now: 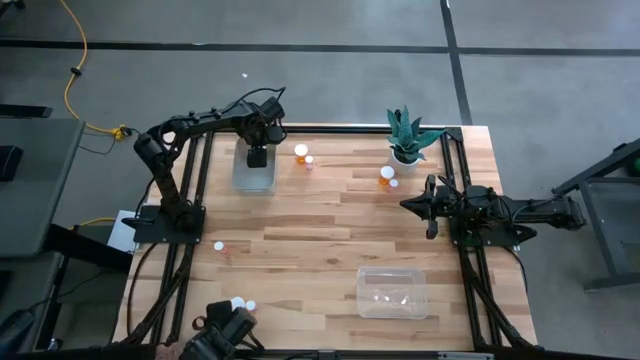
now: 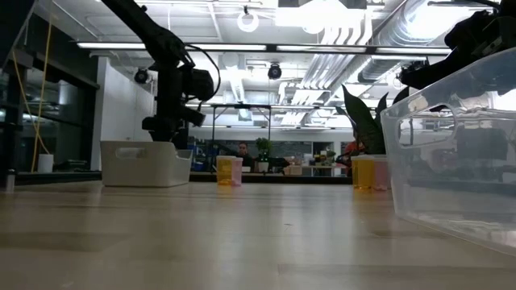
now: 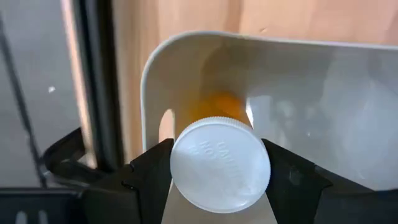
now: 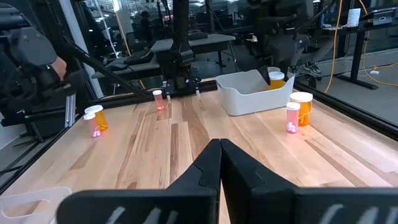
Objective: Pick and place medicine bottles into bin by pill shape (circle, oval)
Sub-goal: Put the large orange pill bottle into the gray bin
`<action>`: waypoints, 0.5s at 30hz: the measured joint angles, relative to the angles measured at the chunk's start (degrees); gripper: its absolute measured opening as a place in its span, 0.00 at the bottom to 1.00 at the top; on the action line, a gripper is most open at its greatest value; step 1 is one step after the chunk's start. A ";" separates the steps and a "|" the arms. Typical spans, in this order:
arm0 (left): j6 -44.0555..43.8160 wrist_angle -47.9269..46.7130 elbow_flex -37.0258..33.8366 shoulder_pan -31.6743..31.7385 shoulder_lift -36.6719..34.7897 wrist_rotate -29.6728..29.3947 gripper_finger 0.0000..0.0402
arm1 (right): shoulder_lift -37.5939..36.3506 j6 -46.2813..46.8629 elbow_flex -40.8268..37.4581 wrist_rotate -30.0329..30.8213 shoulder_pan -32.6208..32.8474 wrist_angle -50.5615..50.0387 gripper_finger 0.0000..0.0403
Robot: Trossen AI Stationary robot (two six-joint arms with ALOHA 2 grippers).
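My left gripper [image 1: 257, 155] is over the white bin [image 1: 255, 172] at the table's far left, shut on an amber medicine bottle with a white cap [image 3: 219, 165]. It also shows in the right wrist view [image 4: 275, 78]. Two bottles [image 1: 301, 152] stand just right of the bin, and two more [image 1: 386, 174] stand near the plant. One bottle [image 1: 218, 245] stands at the near left and two [image 1: 238, 302] at the near edge. My right gripper [image 1: 415, 203] is shut and empty at the table's right, above the wood. My left gripper pinches the bottle at its cap end [image 3: 180, 163] between the two fingers, one on each side of the round cap. The fingers come from above, pointing down. The bottle hangs upright, cap up, with its amber body [image 3: 214, 106] down in the bin's mouth, near a corner.
A clear plastic tub [image 1: 393, 292] stands at the near right and shows large in the low view [image 2: 451, 153]. A potted green plant [image 1: 407, 135] stands at the far right. Black frame rails run along both side edges.
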 joint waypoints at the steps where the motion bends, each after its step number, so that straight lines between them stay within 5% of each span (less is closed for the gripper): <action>1: 0.24 0.34 0.00 -0.04 -0.05 -0.82 0.53 | 0.00 -0.02 -0.01 -0.01 0.00 0.00 0.00; 15: 2.63 0.36 0.00 0.00 -0.07 2.93 0.53 | 0.00 0.00 -0.01 0.00 0.00 0.00 0.00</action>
